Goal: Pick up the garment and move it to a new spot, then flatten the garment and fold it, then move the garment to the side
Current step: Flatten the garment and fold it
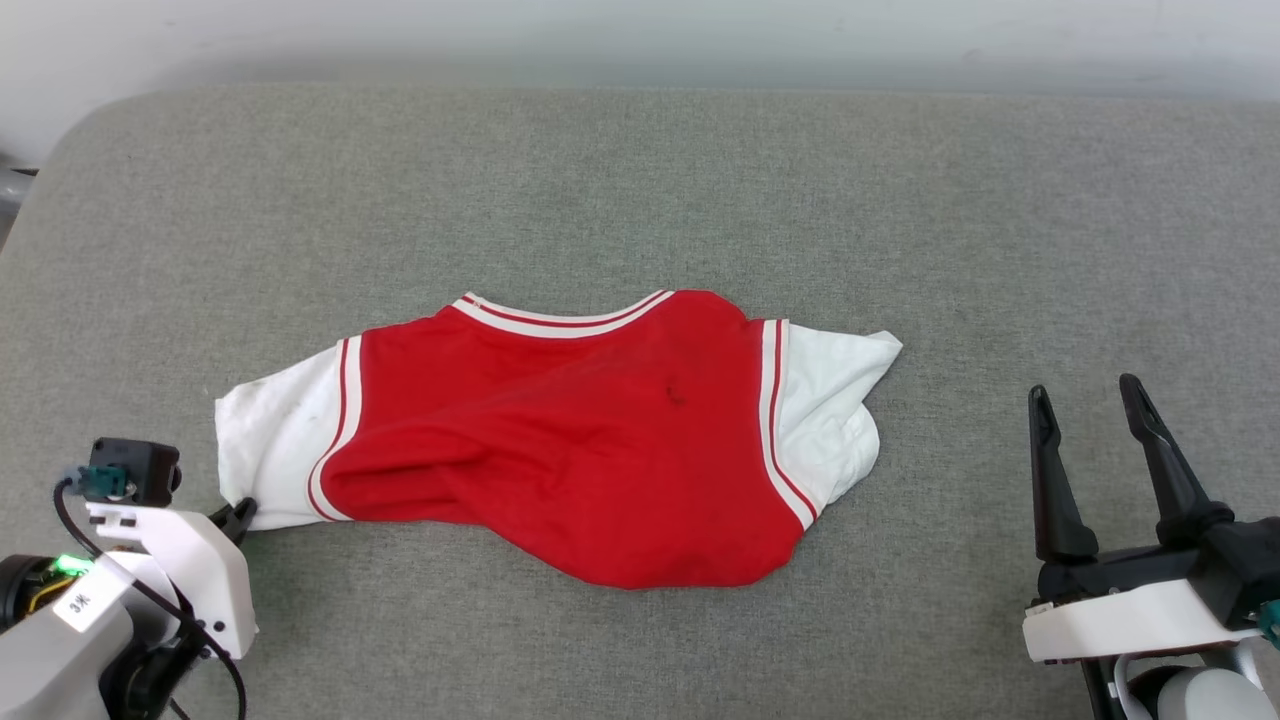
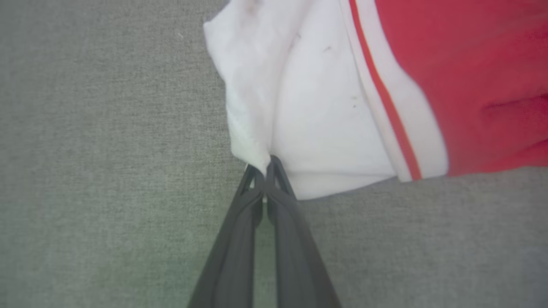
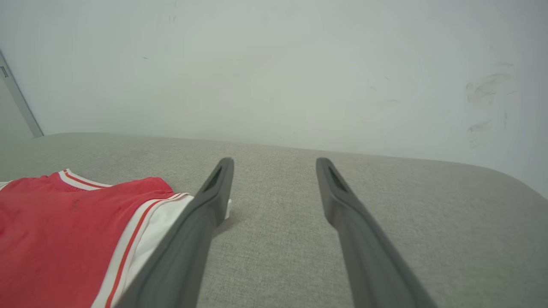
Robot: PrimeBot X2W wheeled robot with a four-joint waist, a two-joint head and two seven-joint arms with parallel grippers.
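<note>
A grey cloth-covered surface (image 1: 640,180) meets a pale wall (image 3: 274,64). The garment (image 1: 580,450) lies rumpled at its middle, plain red side up. Near the front left corner, the left gripper (image 2: 265,164) is pressed together, pinching a white sleeve's corner. The right gripper (image 1: 1083,388) sits spread by the front right corner, apart from the other sleeve, fingers pointing toward the far edge.

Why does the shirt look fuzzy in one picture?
Left wrist view: the jersey T-shirt sits close to the lens, so it looks soft. Head view: sharp, evenly lit. Right wrist view: the right gripper blurs toward the bottom edge.
</note>
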